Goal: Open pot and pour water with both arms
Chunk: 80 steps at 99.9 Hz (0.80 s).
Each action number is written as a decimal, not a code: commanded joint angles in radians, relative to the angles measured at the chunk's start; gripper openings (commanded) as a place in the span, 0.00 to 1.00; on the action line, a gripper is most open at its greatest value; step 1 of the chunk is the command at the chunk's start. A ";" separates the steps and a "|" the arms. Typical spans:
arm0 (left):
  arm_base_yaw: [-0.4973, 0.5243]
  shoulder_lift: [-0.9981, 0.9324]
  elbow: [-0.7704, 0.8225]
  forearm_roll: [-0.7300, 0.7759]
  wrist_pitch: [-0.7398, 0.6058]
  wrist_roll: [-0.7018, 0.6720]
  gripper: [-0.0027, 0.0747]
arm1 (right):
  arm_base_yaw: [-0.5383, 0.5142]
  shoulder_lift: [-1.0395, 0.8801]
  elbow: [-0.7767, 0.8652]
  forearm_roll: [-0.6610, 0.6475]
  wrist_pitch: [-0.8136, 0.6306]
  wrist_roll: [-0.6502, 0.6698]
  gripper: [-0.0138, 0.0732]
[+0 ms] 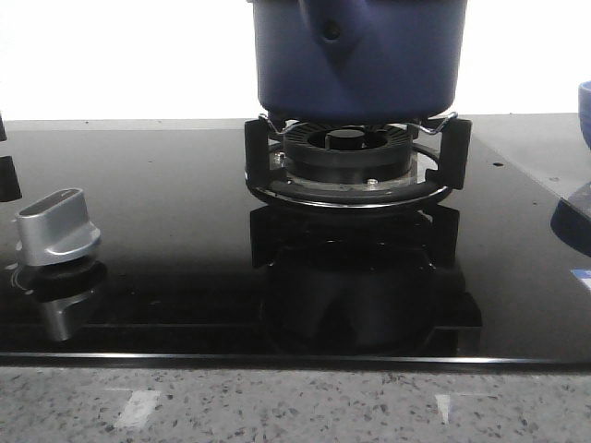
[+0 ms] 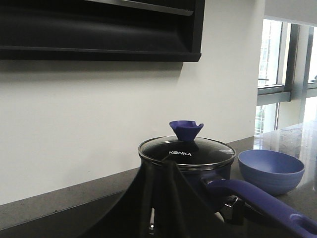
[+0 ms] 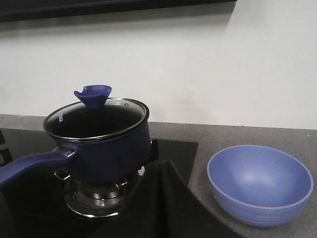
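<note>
The large dark navy-blue round pot with straight matte sides sat upright on the black gas burner with its wire supports, set into a glossy black glass hob. Its glass lid with a steel rim lay closed on top, capped by a blue funnel-shaped knob. White writing on the lid read "KONKA" in the left wrist view; another short mark near the lid's rim in the right wrist view was too small to read.

The pot's long blue handle ran level, straight out from the pot's side — its long axis pointed towards the front edge of the speckled grey stone surface, the pointed mount and rivet hole facing the front camera.

A blue round ceramic bowl stood on the surface to the right of the pot, apart from it. A silver control knob sat on the hob well to the left of the burner.

Dark shapes filled the lower edge of each wrist view, but neither gripper's fingers could be made out — whether either gripper was wide or narrow could not be told.
</note>
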 commanded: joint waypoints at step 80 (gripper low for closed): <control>0.180 -0.223 0.471 1.692 -0.343 -1.649 0.01 | 0.001 0.014 -0.018 0.006 -0.083 -0.012 0.07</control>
